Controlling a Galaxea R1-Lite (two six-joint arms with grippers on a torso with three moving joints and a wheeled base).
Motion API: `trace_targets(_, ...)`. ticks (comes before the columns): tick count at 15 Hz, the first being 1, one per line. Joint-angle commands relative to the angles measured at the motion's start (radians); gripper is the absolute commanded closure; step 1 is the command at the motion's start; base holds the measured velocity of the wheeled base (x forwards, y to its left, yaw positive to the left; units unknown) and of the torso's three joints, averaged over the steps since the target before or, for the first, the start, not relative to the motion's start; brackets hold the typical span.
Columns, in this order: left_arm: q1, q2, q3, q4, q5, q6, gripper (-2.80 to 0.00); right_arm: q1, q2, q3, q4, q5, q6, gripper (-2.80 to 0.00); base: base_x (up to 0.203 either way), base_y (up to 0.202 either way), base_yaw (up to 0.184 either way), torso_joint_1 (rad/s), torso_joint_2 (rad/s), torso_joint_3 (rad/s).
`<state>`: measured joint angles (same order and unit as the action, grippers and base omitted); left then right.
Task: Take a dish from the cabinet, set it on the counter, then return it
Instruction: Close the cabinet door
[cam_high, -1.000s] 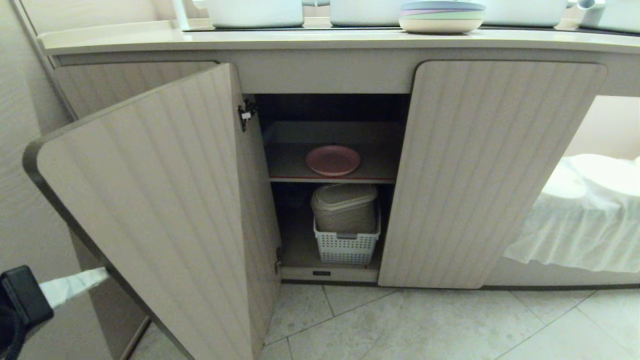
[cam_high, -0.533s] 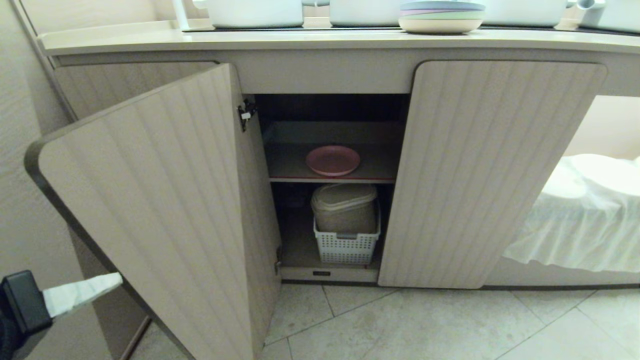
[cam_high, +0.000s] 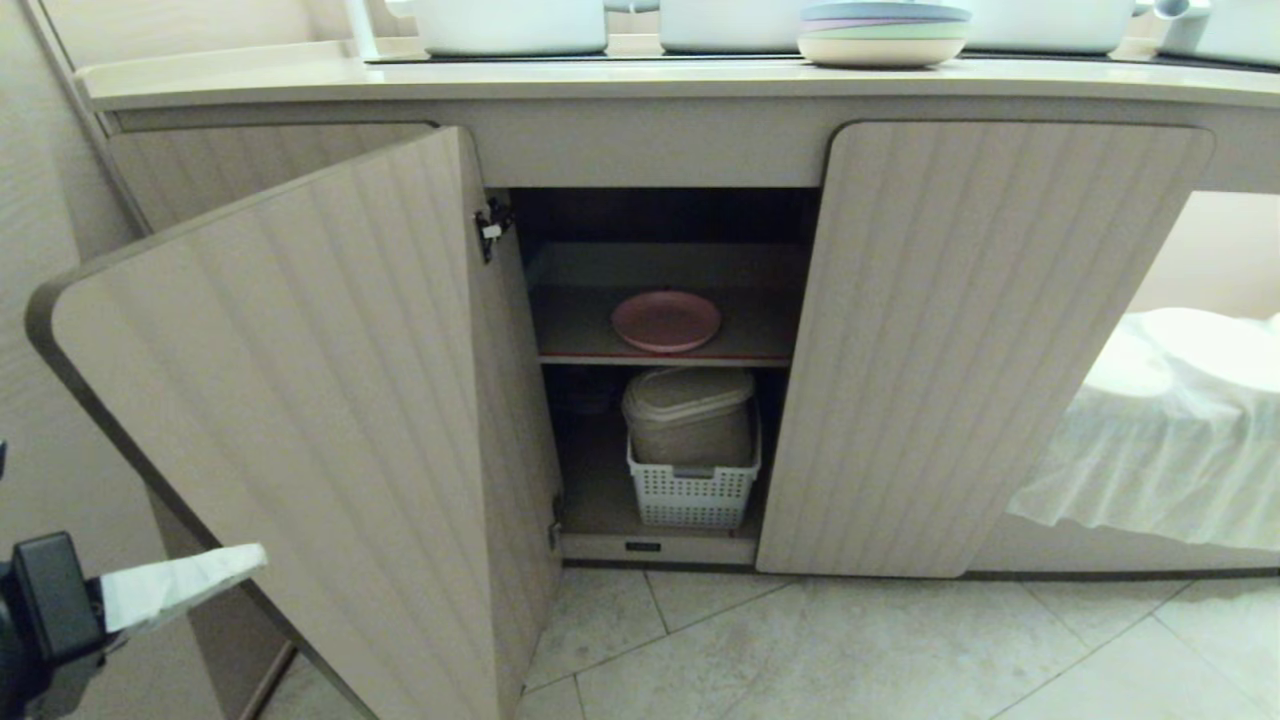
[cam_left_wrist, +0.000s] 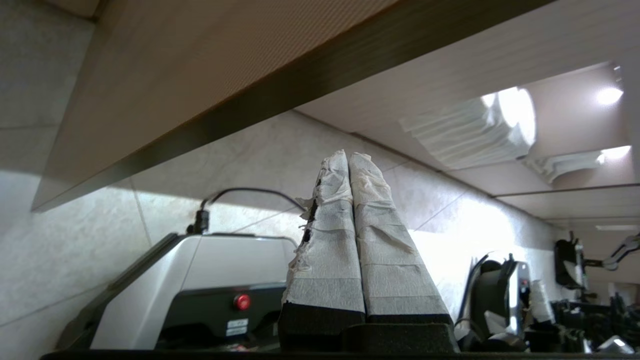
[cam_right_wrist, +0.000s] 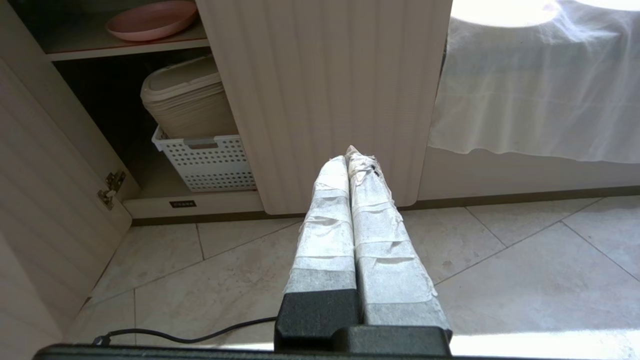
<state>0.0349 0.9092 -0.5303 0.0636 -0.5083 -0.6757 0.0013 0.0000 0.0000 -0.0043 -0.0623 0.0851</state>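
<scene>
Dish (cam_high: 666, 321): round, shallow, plain pink plastic with a low rim, lying flat on the upper grey shelf (cam_high: 580, 325) of the cabinet, near the shelf's red front edge. I also see it from the right wrist camera (cam_right_wrist: 152, 19).

Below it, on the lower shelf: a white perforated plastic basket (cam_high: 692, 492) holding a beige lidded bin (cam_high: 688, 413) with ribbed sides.

Cabinet: left door (cam_high: 300, 420) swung wide open, pale beige, vertically fluted, rounded corners, dark edge band, black hinge (cam_high: 491, 229) at the top. Right door (cam_high: 960, 340) closed, same fluting.

Bench (cam_high: 600, 78) above: smooth cream top, rounded front edge. On it a stack of pastel plates (cam_high: 884, 33), blue on top, beside white pots (cam_high: 510, 25).

Left gripper (cam_high: 240, 560): low at the left, beside the open door's free side edge; tape-wrapped fingers (cam_left_wrist: 345, 235) pressed together, holding nothing.

Right gripper (cam_right_wrist: 352, 160): hanging above the pale tiled floor (cam_high: 850, 650), facing the closed door; fingers pressed together, empty.

White gauzy cloth (cam_high: 1160, 440) drapes at the right.
</scene>
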Motion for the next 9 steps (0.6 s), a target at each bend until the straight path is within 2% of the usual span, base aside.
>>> trace_targets(1, 0.000, -0.051, -0.010, 0.046, -0.002, -0.007, 0.00, 0.000, 0.000, 0.000, 0.000, -0.001, 0.001, 0.00, 0.000, 0.000, 0.000, 0.000, 0.00, 0.000)
trace_targets(3, 0.001, -0.131, -0.026, 0.158, 0.004, -0.002, 0.00, 0.000, 0.000, 0.000, 0.000, -0.001, 0.002, 0.00, 0.000, 0.000, 0.000, 0.000, 0.00, 0.000)
trace_targets(4, 0.001, -0.163, -0.032, 0.206, 0.033, 0.001, 0.00, 0.000, 0.000, 0.000, -0.001, -0.001, 0.001, 0.00, 0.000, 0.000, 0.000, 0.000, 0.00, 0.000)
trace_targets(7, 0.001, -0.188, -0.066, 0.303, 0.207, 0.002, 0.00, 0.000, 0.000, 0.000, 0.000, -0.001, 0.001, 0.00, 0.000, 0.000, 0.000, 0.000, 0.00, 0.000)
trace_targets(9, 0.001, -0.191, -0.071, 0.301, 0.309, 0.002, 0.00, 0.000, 0.000, 0.000, 0.000, -0.001, 0.001, 0.00, 0.000, 0.000, 0.000, 0.000, 0.00, 0.000)
